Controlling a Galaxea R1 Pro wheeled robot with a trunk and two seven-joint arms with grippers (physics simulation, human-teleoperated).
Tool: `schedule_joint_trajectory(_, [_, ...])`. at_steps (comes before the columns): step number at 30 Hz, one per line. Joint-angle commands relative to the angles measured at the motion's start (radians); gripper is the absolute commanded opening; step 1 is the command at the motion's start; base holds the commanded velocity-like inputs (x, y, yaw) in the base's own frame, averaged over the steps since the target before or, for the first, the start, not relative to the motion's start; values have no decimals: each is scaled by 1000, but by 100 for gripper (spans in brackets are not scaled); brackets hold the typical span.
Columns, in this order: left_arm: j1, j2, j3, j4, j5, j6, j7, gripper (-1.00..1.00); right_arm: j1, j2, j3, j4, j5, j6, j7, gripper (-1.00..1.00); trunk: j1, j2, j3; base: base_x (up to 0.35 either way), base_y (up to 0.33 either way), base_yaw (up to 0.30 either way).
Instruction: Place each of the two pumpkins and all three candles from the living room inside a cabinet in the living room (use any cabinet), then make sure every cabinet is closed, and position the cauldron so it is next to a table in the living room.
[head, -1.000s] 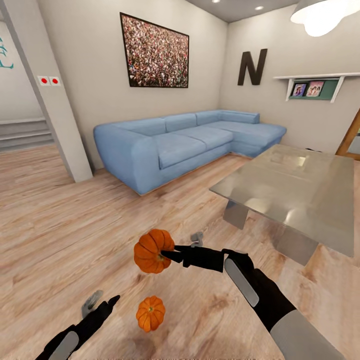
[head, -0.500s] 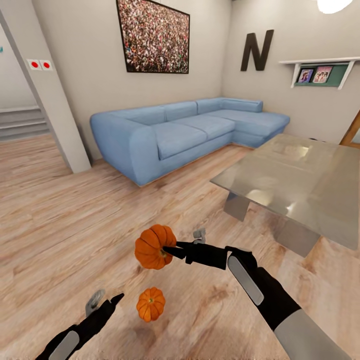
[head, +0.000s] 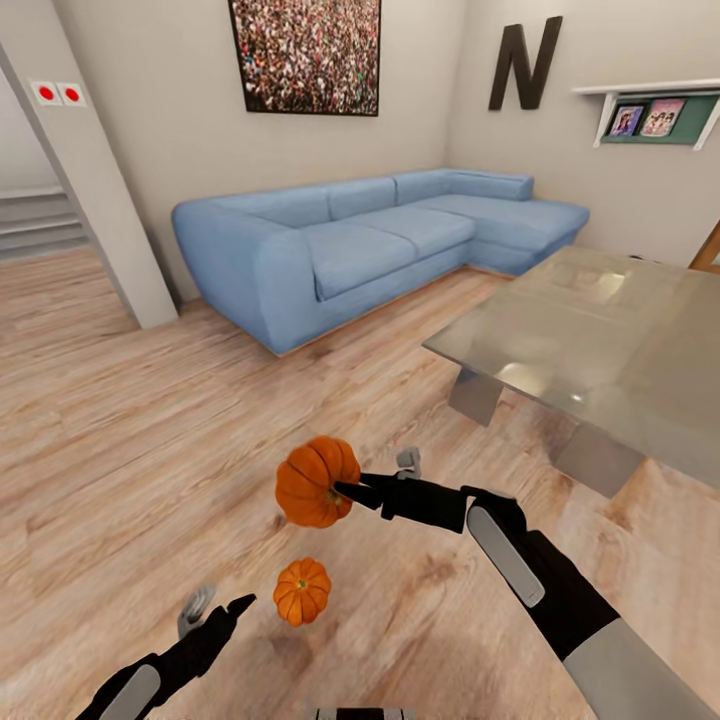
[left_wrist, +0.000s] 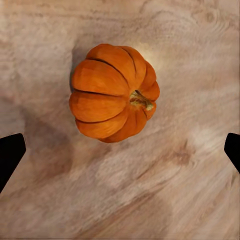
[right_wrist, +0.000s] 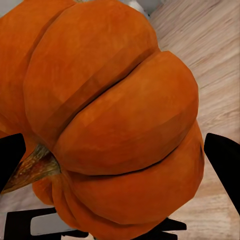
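The bigger pumpkin (head: 315, 482) hangs above the wooden floor, and my right gripper (head: 343, 491) is shut on it near its stem. Up close in the right wrist view, this pumpkin (right_wrist: 110, 115) sits between the black fingertips (right_wrist: 224, 162). On the floor below lies the smaller pumpkin (head: 301, 591), a little to the right of my left gripper (head: 218, 606). That gripper is open. In the left wrist view the small pumpkin (left_wrist: 114, 99) sits roughly upright beyond the widely spread fingertips (left_wrist: 10, 155). The glass-topped table (head: 610, 350) stands at the right.
A blue corner sofa (head: 370, 245) lines the far wall under a framed picture (head: 305, 55). A white pillar (head: 95, 190) stands at the left, with steps behind it. A wall shelf (head: 655, 105) hangs at the upper right. Open wooden floor (head: 130, 440) lies between me and the sofa.
The whole picture has slid as the camera moved closer and tipped down. My right gripper still holds the bigger pumpkin; the small pumpkin stays on the floor.
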Motion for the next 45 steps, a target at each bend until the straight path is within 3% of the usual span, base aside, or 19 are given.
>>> schedule_joint_trajectory(1, [0,-1,-1,0,11,9,-1,100,-1,-2,1,-2,-13,9,-3,-100,0,-1,-5,0,0,0])
schedule_joint_trajectory(4, [0,0,-2,-8,15,25,-8,100,-1,-3,1,-6,-14,9,-3,-100,2,-1,-16,0,0,0])
schedule_joint_trajectory(9, [-4,21,-3,-11,101,162,-82,100,-1,-4,1,-11,-14,11,-3,-100,4,-2,-36,0,0,0])
schedule_joint_trajectory(11, [-14,40,-2,-13,127,190,-92,100,-1,-4,2,-11,-14,18,-3,-100,5,-3,-43,0,0,0])
schedule_joint_trajectory(14, [-22,48,-1,-13,143,204,-98,100,-1,-3,1,-11,-14,24,-3,-100,6,-4,-55,0,0,0])
schedule_joint_trajectory(23, [-25,43,-1,-15,148,206,-100,100,0,-17,2,-47,-16,30,1,-100,10,-6,-90,0,0,0])
schedule_joint_trajectory(27, [-25,44,-2,-24,147,203,-102,100,14,-49,3,-131,-17,54,0,-100,12,-7,-105,0,0,0])
schedule_joint_trajectory(31, [-25,44,-2,-30,144,199,-103,100,23,-69,3,-152,-17,62,-1,-100,14,-8,-121,0,0,0])
schedule_joint_trajectory(45, [-25,43,-4,-33,136,195,-104,100,25,-73,3,-153,-17,62,-1,-100,20,-11,-175,0,0,0])
